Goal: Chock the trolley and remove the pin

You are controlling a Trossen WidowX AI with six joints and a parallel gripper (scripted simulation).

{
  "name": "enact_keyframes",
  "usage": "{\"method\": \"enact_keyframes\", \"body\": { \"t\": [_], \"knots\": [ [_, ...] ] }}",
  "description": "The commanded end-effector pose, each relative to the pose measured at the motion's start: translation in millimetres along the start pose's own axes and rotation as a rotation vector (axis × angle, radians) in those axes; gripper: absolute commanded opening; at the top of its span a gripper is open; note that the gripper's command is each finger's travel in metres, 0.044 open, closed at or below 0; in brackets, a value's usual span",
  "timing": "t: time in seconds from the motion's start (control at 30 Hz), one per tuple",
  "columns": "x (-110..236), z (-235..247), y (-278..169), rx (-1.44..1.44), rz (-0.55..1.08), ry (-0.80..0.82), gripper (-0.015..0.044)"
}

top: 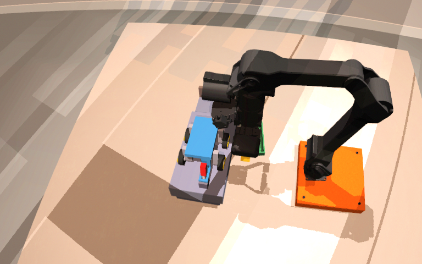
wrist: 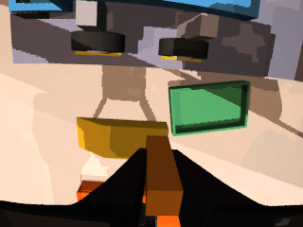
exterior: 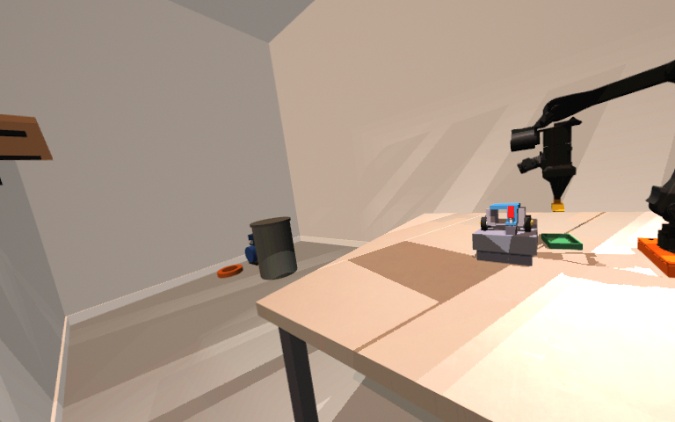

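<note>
My gripper (exterior: pixel 557 200) (wrist: pixel 157 155) is shut on the orange handle of the yellow chock (top: pixel 245 158) (exterior: pixel 557 206) (wrist: pixel 118 137) and holds it in the air, higher than the ramp, beside it and above the tray's side of the table. The blue trolley (top: pixel 201 137) (exterior: pixel 504 205) stands on the grey ramp (top: pixel 186 183) (exterior: pixel 497 242) (wrist: pixel 38 47). The red-headed stop pin (top: pixel 203 169) (exterior: pixel 511 212) stands upright in its holder at the trolley's uphill end. The green tray (top: pixel 262 149) (exterior: pixel 561 247) (wrist: pixel 208 106) lies beside the ramp; the arm hides most of it in the top view.
The orange base plate (top: pixel 345 168) (exterior: pixel 657 256) of the arm stands on the far side of the tray from the ramp. Two trolley wheels (wrist: pixel 98 43) (wrist: pixel 183 48) face the tray side. A dark bin (exterior: pixel 273 249) and an orange ring (exterior: pixel 229 271) are on the floor.
</note>
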State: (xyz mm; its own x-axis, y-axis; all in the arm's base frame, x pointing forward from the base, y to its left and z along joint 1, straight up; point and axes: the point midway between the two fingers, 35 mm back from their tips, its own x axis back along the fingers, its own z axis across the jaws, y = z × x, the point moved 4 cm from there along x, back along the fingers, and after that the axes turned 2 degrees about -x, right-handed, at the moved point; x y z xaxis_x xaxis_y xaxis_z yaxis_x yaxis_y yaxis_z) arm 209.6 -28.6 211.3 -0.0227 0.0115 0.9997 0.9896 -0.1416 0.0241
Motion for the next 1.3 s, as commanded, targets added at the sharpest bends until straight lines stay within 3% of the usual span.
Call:
{"method": "enact_keyframes", "body": {
  "t": [0.0,1.0,1.27],
  "knots": [
    [-1,-12,5,0.001,-0.002,0.003,0.0000],
    [-9,-126,40,0.001,-0.004,-0.008,0.0000],
    [-10,-135,40,0.001,0.000,0.099,0.0000]
  ]
}}
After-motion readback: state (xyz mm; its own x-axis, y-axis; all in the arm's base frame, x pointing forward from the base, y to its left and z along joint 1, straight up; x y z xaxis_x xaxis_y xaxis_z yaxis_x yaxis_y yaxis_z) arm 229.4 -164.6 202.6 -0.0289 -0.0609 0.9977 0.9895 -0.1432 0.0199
